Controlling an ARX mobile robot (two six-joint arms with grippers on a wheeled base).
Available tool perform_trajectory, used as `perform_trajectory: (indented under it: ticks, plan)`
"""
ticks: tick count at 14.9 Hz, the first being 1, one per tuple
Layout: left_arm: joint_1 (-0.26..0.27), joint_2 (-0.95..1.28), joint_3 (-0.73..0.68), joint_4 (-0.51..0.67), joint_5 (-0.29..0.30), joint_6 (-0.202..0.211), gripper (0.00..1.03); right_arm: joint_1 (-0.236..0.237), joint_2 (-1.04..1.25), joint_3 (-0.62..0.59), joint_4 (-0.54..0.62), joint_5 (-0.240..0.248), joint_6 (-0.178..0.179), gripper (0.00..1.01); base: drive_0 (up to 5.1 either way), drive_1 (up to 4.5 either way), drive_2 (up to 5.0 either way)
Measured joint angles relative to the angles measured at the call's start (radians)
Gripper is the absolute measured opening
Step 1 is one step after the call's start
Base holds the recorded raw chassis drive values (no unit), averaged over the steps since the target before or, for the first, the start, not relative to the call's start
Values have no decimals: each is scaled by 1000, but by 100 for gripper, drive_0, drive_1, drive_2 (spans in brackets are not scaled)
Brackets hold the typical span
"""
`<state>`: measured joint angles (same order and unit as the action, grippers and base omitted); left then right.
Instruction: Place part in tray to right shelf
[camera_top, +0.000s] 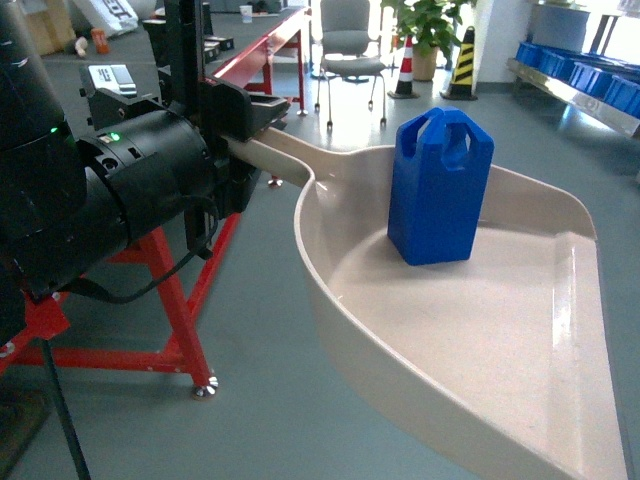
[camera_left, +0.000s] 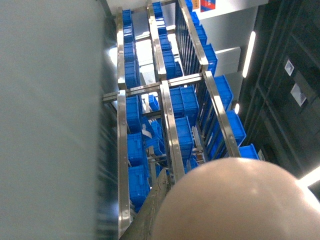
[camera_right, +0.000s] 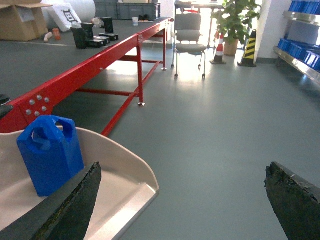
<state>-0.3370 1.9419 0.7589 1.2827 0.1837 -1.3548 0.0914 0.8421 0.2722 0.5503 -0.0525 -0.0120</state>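
Observation:
The part (camera_top: 438, 190), a small bright blue jug-like block, stands upright at the back of the cream tray (camera_top: 470, 330). My left gripper (camera_top: 248, 140) is shut on the tray's long handle and holds it above the floor. In the left wrist view one dark finger (camera_left: 157, 212) lies against the rounded handle end (camera_left: 235, 200). My right gripper (camera_right: 182, 170) is open wide with nothing in it, only floor and the tray's edge showing between the fingers. It is to the right of the tray (camera_right: 125, 185) and part (camera_right: 50, 155). The right shelf (camera_top: 585, 95), steel with blue crates, is far right.
A red-framed table (camera_right: 100, 60) runs along the left, its leg (camera_top: 185, 310) close under the left arm. An office chair (camera_top: 348, 50), traffic cones (camera_top: 405, 70) and a potted plant (camera_right: 235, 20) stand at the back. Steel racks with blue crates (camera_left: 165, 110) fill the left wrist view.

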Motion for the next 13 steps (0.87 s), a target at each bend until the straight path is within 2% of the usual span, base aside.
perform_trajectory:
  ticks: [11, 13]
  plan:
    - [0, 0, 0, -4, 0, 1, 12, 0, 0, 0, -5, 0, 0, 98, 495, -235, -235]
    - [0, 0, 0, -3, 0, 0, 12, 0, 0, 0, 2, 0, 0, 98, 0, 0, 0]
